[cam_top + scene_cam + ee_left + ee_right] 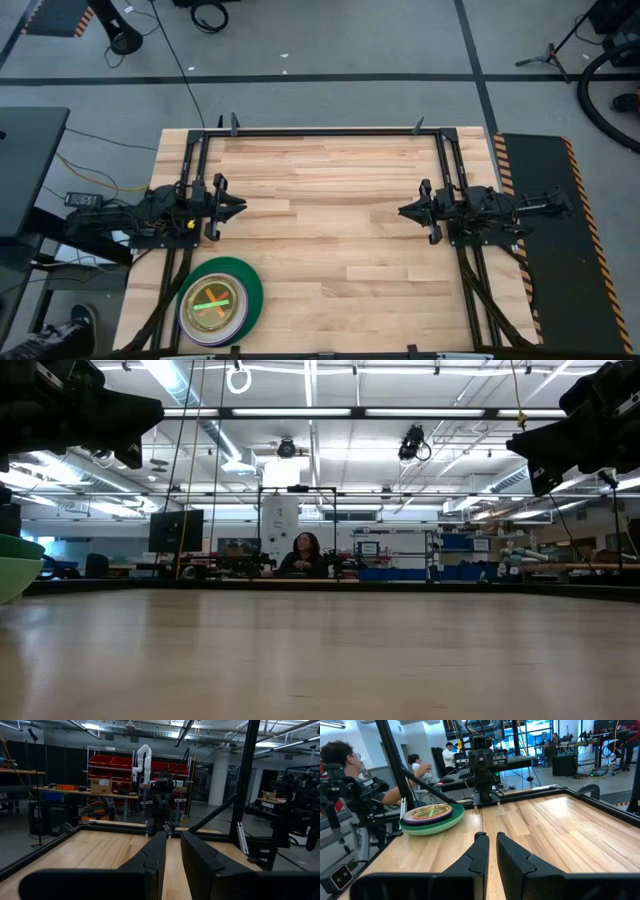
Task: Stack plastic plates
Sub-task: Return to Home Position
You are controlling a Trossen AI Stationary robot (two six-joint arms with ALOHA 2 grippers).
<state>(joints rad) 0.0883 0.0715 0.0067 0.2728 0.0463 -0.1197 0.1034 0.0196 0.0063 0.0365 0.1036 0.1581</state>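
Here, shows the plastic plates (pixel 220 300) gathered in one pile at a corner of the worktop (pixel 330 230), on the left arm's side: green at the base, purple above, smaller ones on top. Places the left hand (pixel 240 207) raised over the worktop's left edge, fingers clenched, grasping nothing. Places the right hand (pixel 403 210) raised over the worktop's right edge, likewise clenched and empty.
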